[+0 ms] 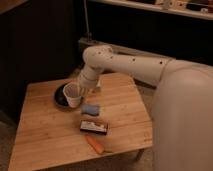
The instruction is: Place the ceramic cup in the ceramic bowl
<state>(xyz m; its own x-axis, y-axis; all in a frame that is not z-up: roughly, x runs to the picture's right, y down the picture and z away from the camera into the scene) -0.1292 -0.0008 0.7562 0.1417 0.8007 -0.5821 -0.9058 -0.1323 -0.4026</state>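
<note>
Camera view: the arm (125,62) reaches in from the right over the table (45,135). The gripper (81,90) sits at the cup's right side, jaws closed on the cup (73,95). The cup is upright, mouth up, and overlaps the right rim of the bowl (59,95). Whether its base is already over the hollow or only over the rim cannot be told. In front of it lie a blue block (91,109), a box (94,127) and an orange stick (94,144), all apart from the bowl.

The step in hand looks like the final carry and set-down. To do it well, shift the cup a little further left until it is centred over the bowl. Keep it upright, lower it until the base meets the bowl floor, and only then let go. Releasing over the rim risks a tipped cup or a skidding bowl. Withdraw up and to the right.
</note>
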